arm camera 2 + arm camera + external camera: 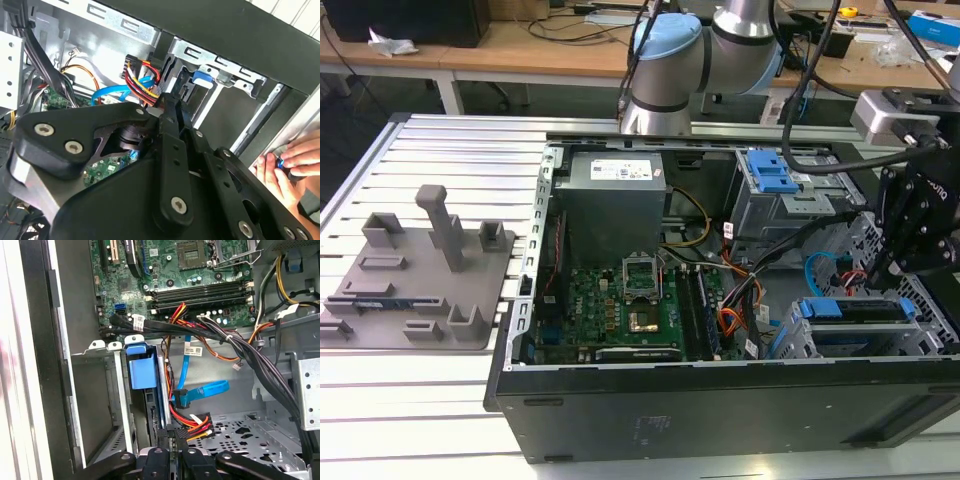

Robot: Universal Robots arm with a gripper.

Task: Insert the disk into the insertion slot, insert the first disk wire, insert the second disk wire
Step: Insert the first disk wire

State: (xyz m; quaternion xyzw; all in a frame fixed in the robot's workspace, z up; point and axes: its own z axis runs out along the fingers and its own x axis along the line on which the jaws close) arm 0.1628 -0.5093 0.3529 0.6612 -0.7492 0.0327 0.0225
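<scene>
1. Wiring first: the thin red-and-orange wire bundle [192, 426] with its small dark plug is pinched between the jaws of the black gripper [174, 439]. The jaws look pressed together on it just behind the plug.
2. The silver hard drive in its bright blue plastic caddy [142, 371] already sits inside the grey perforated sheet-metal drive cage [795, 335], so I judge the work to be at the first wire.
3. To seat it well, the plug probably needs to be square to the drive's socket and pushed straight in. A tilted push would likely jam it.
4. The flat light blue cable [207, 390] curls just beside the bundle and could snag, as could the thick black cable harness [240, 345] above it.
5. Around these stands the open black computer case [720, 420] on the slatted metal table [440, 400].
6. A person's two hands hold a small dark-and-blue object beyond the case edge, near the arm.
</scene>
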